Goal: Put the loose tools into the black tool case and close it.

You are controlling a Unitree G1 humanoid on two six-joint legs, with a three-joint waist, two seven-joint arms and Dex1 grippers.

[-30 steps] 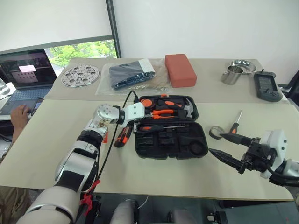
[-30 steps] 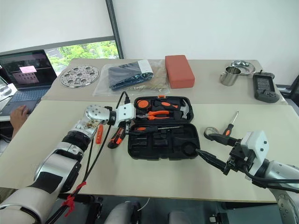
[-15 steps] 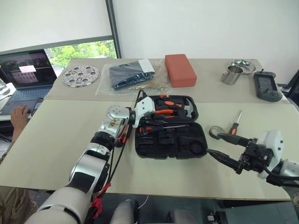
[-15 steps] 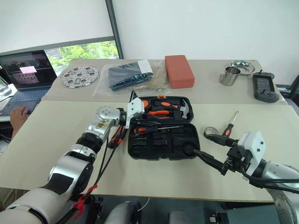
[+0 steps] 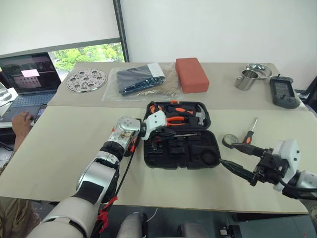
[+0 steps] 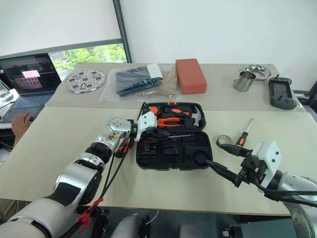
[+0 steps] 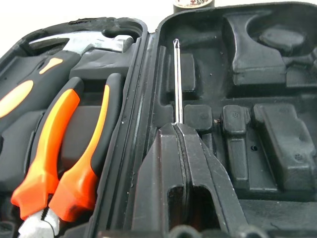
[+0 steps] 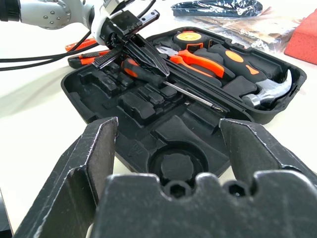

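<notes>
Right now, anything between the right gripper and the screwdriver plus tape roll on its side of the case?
Nothing visible. The right gripper hangs open over bare table, with the tape roll and the screwdriver just beyond its fingertips. The black tool case lies open beside them, its round recess empty.

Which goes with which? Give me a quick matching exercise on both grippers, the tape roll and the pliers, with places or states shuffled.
Things:
1. left gripper
2. right gripper
3. tape roll
4. pliers

Places or states:
A. lying in the far half of the black tool case
B. fingers open
C. on the table, right of the case
D. fingers shut, over the case

Pairs: 1-D, 2-B, 3-C, 4-A
</notes>
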